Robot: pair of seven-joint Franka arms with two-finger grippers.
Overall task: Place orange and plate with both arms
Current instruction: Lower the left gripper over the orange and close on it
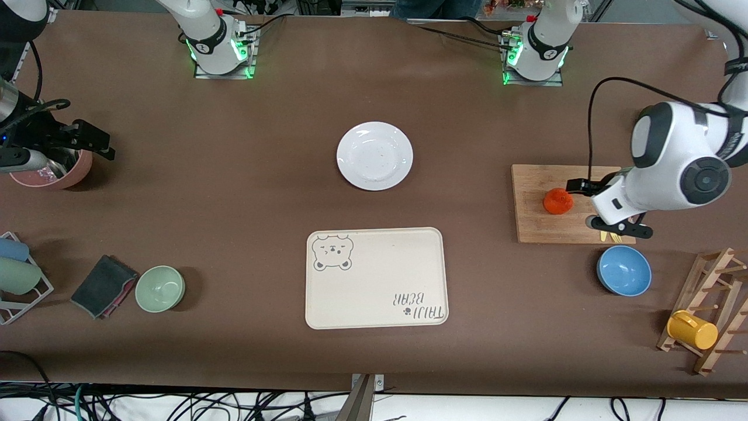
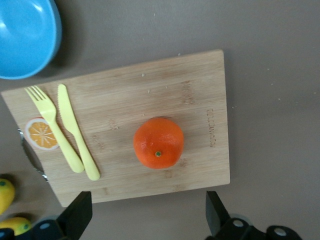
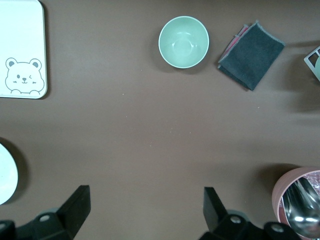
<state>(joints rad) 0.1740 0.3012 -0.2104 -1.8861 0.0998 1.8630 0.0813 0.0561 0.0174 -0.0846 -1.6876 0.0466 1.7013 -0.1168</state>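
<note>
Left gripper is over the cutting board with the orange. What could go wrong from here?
The orange is round and sits loose on the cutting board, so the open left gripper could nudge it rolling off-centre. The yellow fork and knife lie beside it and could get bumped. The right gripper waits open by the pink cup, away from the plate.

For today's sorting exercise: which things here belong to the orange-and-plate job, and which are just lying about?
Job: orange on the cutting board; plate; left gripper, open over the board; right gripper, open, waiting.

Lying about: bear tray, blue bowl, green bowl, dark cloth, yellow fork.
</note>
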